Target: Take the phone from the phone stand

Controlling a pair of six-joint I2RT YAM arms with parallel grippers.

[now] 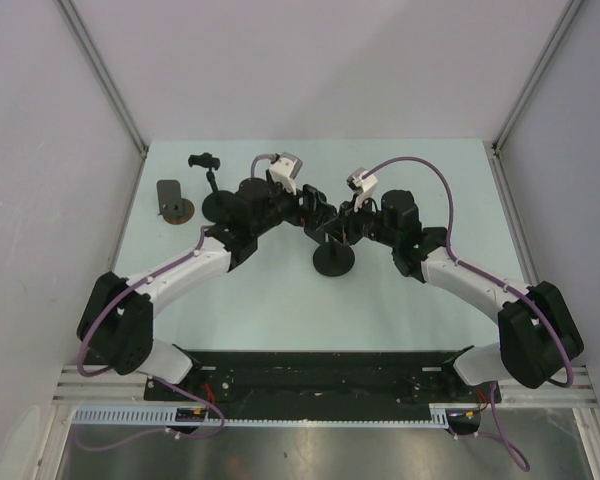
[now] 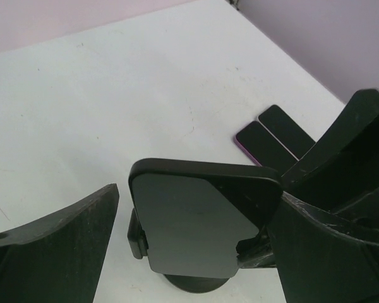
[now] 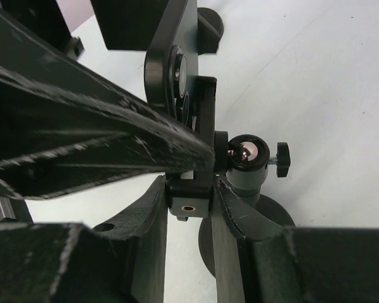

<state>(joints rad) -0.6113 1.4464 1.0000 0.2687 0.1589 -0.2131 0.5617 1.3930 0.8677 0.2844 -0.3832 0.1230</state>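
Left gripper (image 2: 196, 203), jaws wide apart, flanks the phone (image 2: 189, 230), upright in its phone stand (image 1: 334, 262) mid-bench. Right gripper (image 3: 189, 205) is clamped on that stand. Pale bench (image 1: 430, 180), grey walls (image 1: 330, 70), aluminium corner posts (image 1: 105, 75).

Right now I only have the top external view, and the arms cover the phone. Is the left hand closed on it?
Observer: No. The left wrist view shows the left hand wide open, its fingers either side of the phone in its stand.
Operator: And the other one?
Observer: In its wrist view, the right hand is shut on the stand's clamp bracket, beside the ball joint.
Operator: Anything lying past the stand?
Observer: Two flat dark slabs, side by side on the table; one has a purple edge.
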